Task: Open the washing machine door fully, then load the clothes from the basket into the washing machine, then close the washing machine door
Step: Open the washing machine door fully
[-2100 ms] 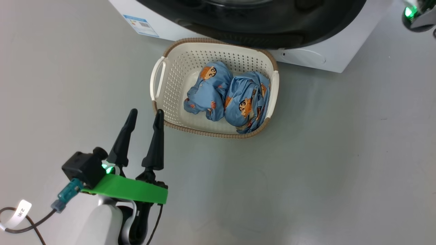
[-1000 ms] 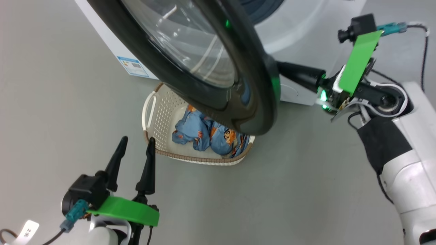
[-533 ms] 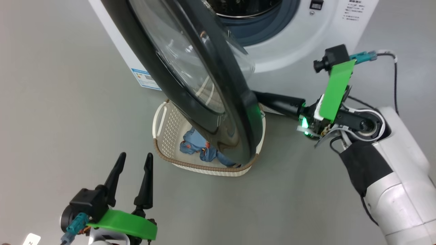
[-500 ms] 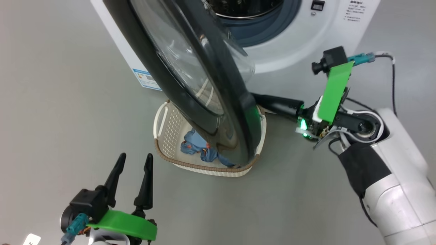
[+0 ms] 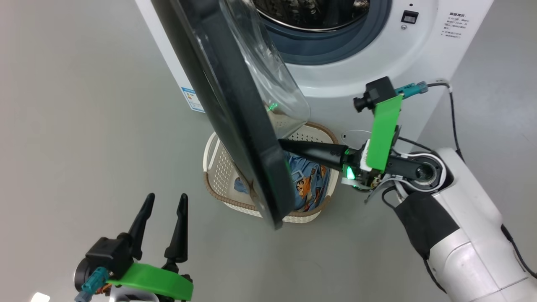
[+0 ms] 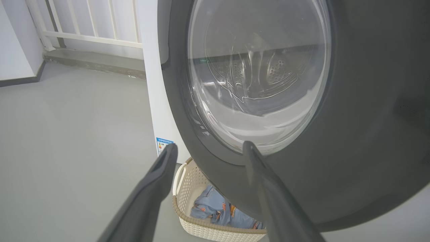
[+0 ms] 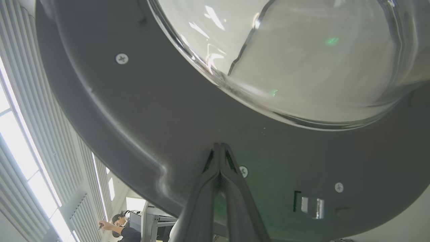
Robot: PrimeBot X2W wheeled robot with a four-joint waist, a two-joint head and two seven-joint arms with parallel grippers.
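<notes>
The white washing machine stands at the top with its steel drum exposed. Its black washing machine door is swung out and seen nearly edge-on, with the glass bowl bulging toward the machine. My right gripper is shut, its tips pressed against the door's inner face below the glass. The cream basket sits on the floor under the door, holding the light-blue clothes, which the door partly hides. My left gripper is open at the lower left, away from the basket, and faces the door's outer side.
Grey floor surrounds the machine. A blue sticker marks its lower front. A white railing runs along the wall behind. A person shows far off in the right wrist view. My right forearm reaches in from the lower right.
The door has swung further away from the machine with my shut right gripper against its inner face. The head camera has shifted. My left gripper has stayed open in place.
</notes>
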